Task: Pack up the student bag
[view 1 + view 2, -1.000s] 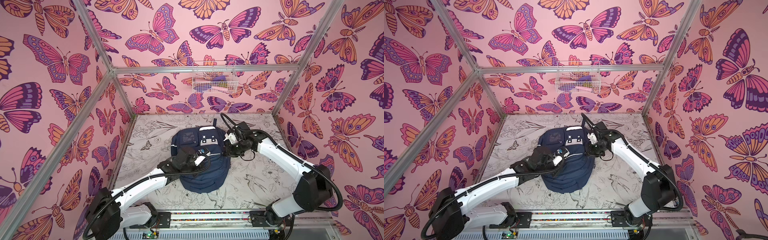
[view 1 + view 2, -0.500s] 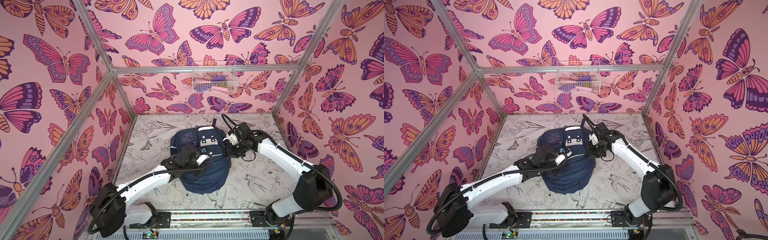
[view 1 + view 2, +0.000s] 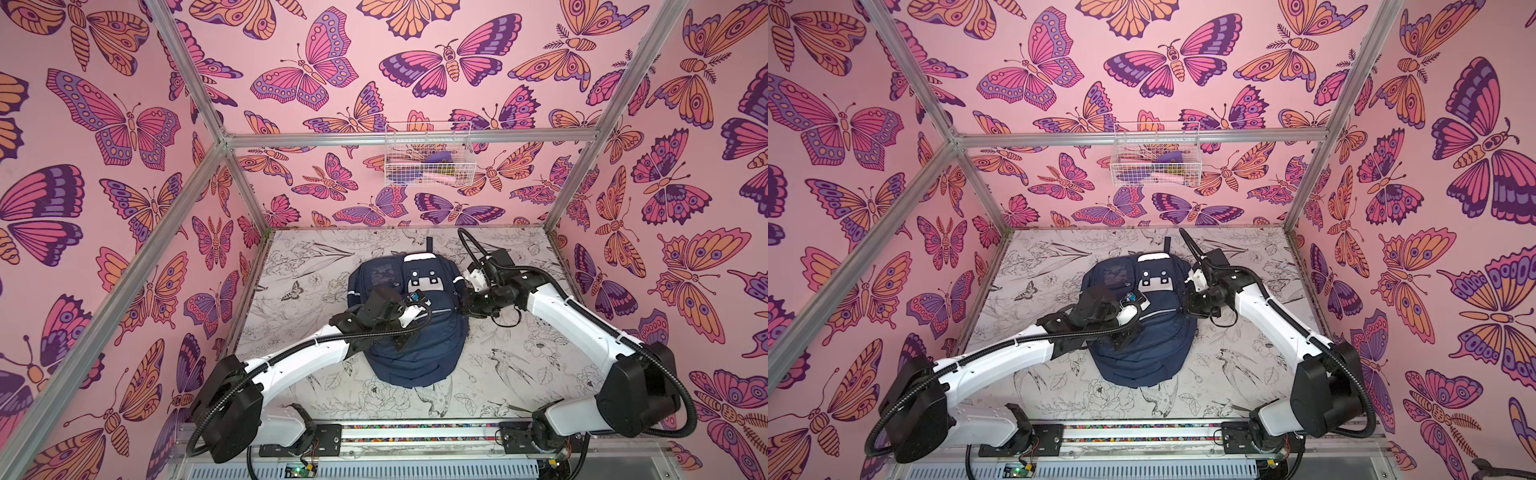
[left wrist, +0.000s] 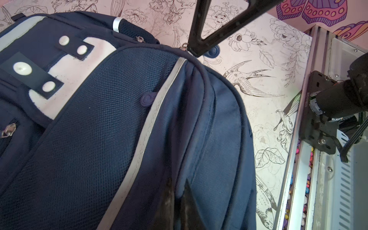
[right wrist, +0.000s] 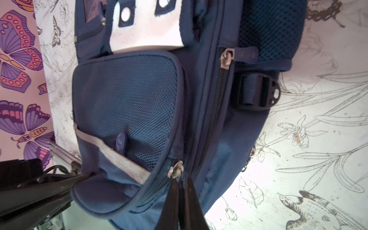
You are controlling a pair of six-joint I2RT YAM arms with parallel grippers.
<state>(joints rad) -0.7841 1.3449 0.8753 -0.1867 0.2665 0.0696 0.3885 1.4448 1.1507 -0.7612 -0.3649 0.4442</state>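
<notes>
A navy bag (image 3: 415, 353) lies flat in the middle of a flower-printed table (image 3: 519, 374), its visible zips closed. The left gripper (image 4: 177, 191) is clenched on the bag's fabric near its middle. Farther back, at the bag's right edge, the right gripper (image 5: 180, 191) is pinched tight on a zip pull (image 5: 175, 169). Beyond the bag's top, a white wire basket (image 3: 390, 174) hung on the butterfly wall (image 3: 332, 187) holds purple and pink items too small to identify.

Student bag (image 3: 419, 357) central on table (image 3: 519, 365)

Floral-printed table (image 3: 519, 357) bears the student bag (image 3: 424, 353).
</notes>
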